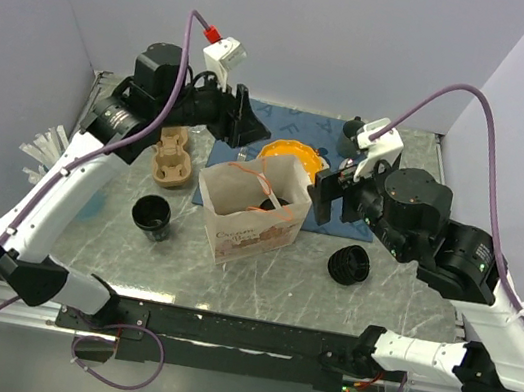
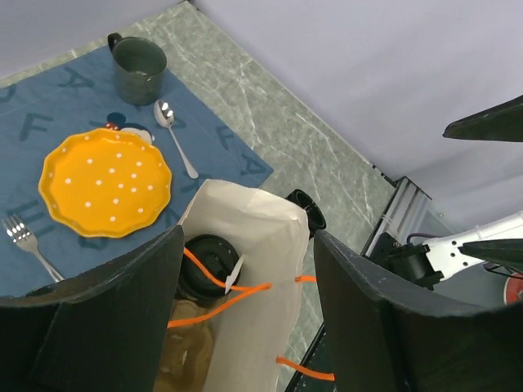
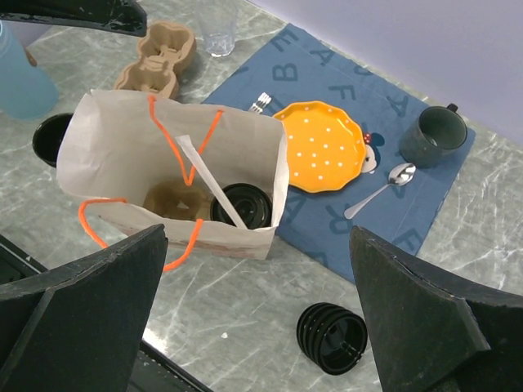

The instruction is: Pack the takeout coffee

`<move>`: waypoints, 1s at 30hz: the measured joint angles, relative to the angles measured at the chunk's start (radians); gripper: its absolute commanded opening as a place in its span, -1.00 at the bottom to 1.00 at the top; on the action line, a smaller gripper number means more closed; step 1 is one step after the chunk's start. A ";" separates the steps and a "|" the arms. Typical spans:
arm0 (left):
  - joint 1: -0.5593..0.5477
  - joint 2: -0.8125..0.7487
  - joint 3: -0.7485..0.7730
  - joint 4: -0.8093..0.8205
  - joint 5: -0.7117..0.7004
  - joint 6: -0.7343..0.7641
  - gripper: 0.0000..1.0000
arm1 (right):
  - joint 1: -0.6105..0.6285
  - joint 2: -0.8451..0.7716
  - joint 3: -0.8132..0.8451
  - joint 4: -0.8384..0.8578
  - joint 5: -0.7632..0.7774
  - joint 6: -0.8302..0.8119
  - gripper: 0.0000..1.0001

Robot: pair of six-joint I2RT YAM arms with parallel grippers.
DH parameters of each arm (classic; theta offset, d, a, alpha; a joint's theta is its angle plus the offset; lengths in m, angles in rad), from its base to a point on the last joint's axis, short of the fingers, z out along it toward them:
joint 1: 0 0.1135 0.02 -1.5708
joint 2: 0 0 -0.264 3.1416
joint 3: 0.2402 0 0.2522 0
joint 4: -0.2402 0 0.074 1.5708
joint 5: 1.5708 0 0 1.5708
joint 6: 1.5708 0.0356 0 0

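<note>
A brown paper bag (image 1: pixel 248 216) with orange handles stands open at mid-table. Inside it, against the right wall, sits the takeout coffee (image 3: pixel 243 206), a black cup with a lid (image 2: pixel 207 263), next to a cardboard tray (image 3: pixel 170 200) and a wrapped straw. My left gripper (image 2: pixel 247 245) hangs open over the bag's mouth, its jaws wide and nothing between them; in the top view it (image 1: pixel 246 130) is above the bag's far edge. My right gripper (image 3: pixel 257 245) is open and empty, hovering right of the bag (image 1: pixel 332 192). A second, lidless black cup (image 1: pixel 152 215) stands left of the bag.
A black ribbed lid stack (image 1: pixel 349 264) lies on its side right of the bag. Behind, a blue placemat (image 3: pixel 392 220) carries a yellow plate (image 1: pixel 290 154), a green mug (image 2: pixel 139 65), a spoon (image 2: pixel 173 135) and a fork. A cardboard cup carrier (image 1: pixel 172 160) and a light blue cup (image 3: pixel 20 86) sit left.
</note>
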 measured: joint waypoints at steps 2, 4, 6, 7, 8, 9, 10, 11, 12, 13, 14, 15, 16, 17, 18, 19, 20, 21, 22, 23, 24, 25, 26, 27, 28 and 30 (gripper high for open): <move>0.000 -0.008 -0.002 -0.015 -0.014 0.006 0.40 | 0.000 0.002 0.000 0.002 -0.007 0.000 0.99; 0.000 -0.023 -0.021 -0.020 -0.030 0.012 0.39 | -0.004 0.008 0.000 0.003 -0.026 -0.006 0.93; 0.000 -0.047 -0.061 -0.015 -0.045 0.018 0.33 | -0.024 0.025 0.003 0.002 -0.069 -0.016 0.84; 0.000 -0.064 -0.091 -0.016 -0.052 0.022 0.32 | -0.050 0.048 0.019 -0.006 -0.108 -0.024 0.80; 0.000 -0.075 -0.111 -0.017 -0.057 0.026 0.29 | -0.072 0.065 0.034 -0.005 -0.131 -0.028 0.71; 0.000 -0.090 -0.140 -0.013 -0.066 0.029 0.27 | -0.098 0.093 0.058 -0.008 -0.172 -0.031 0.67; 0.000 -0.103 -0.165 -0.016 -0.073 0.032 0.26 | -0.127 0.125 0.084 -0.006 -0.205 -0.035 0.62; 0.000 -0.112 -0.187 -0.016 -0.079 0.035 0.23 | -0.157 0.154 0.104 -0.002 -0.244 -0.037 0.50; 0.000 -0.118 -0.208 -0.015 -0.087 0.035 0.22 | -0.189 0.179 0.120 0.002 -0.287 -0.039 0.44; 0.000 -0.122 -0.223 -0.015 -0.092 0.036 0.22 | -0.212 0.197 0.128 0.004 -0.323 -0.040 0.38; 0.000 -0.126 -0.243 -0.010 -0.099 0.037 0.21 | -0.245 0.216 0.134 0.008 -0.373 -0.043 0.37; 0.000 -0.127 -0.261 -0.007 -0.106 0.038 0.22 | -0.280 0.233 0.135 0.013 -0.421 -0.043 0.35; 0.000 -0.127 -0.277 -0.005 -0.113 0.039 0.22 | -0.309 0.247 0.135 0.015 -0.472 -0.042 0.34; 0.000 -0.127 -0.291 -0.002 -0.121 0.042 0.23 | -0.335 0.262 0.135 0.019 -0.523 -0.042 0.33; 0.000 -0.127 -0.307 0.000 -0.127 0.047 0.23 | -0.365 0.279 0.132 0.024 -0.578 -0.042 0.33; 0.000 -0.127 -0.315 0.000 -0.131 0.051 0.23 | -0.381 0.289 0.130 0.029 -0.613 -0.043 0.32; 0.000 -0.127 -0.323 0.003 -0.134 0.056 0.23 | -0.399 0.302 0.129 0.033 -0.658 -0.042 0.31; 0.000 -0.127 -0.327 0.004 -0.135 0.060 0.23 | -0.410 0.311 0.128 0.036 -0.688 -0.043 0.31; 0.000 -0.127 -0.330 0.004 -0.138 0.072 0.23 | -0.419 0.322 0.127 0.039 -0.723 -0.043 0.30; 0.000 -0.127 -0.332 0.004 -0.140 0.078 0.23 | -0.423 0.330 0.125 0.041 -0.755 -0.043 0.29; 0.000 -0.127 -0.332 0.006 -0.140 0.086 0.23 | -0.425 0.332 0.114 0.047 -0.784 -0.051 0.27; 0.000 -0.128 -0.332 0.011 -0.140 0.097 0.23 | -0.425 0.329 0.095 0.055 -0.813 -0.060 0.20; 0.000 -0.130 -0.335 0.017 -0.140 0.105 0.22 | -0.425 0.320 0.068 0.067 -0.842 -0.069 0.18; 0.000 -0.133 -0.339 0.023 -0.139 0.109 0.22 | -0.425 0.311 0.039 0.084 -0.863 -0.077 0.15; 0.000 -0.138 -0.346 0.029 -0.139 0.114 0.22 | -0.425 0.296 -0.005 0.108 -0.883 -0.085 0.11; 0.000 -0.153 -0.371 0.044 -0.138 0.117 0.21 | -0.425 0.273 -0.085 0.146 -0.906 -0.098 0.08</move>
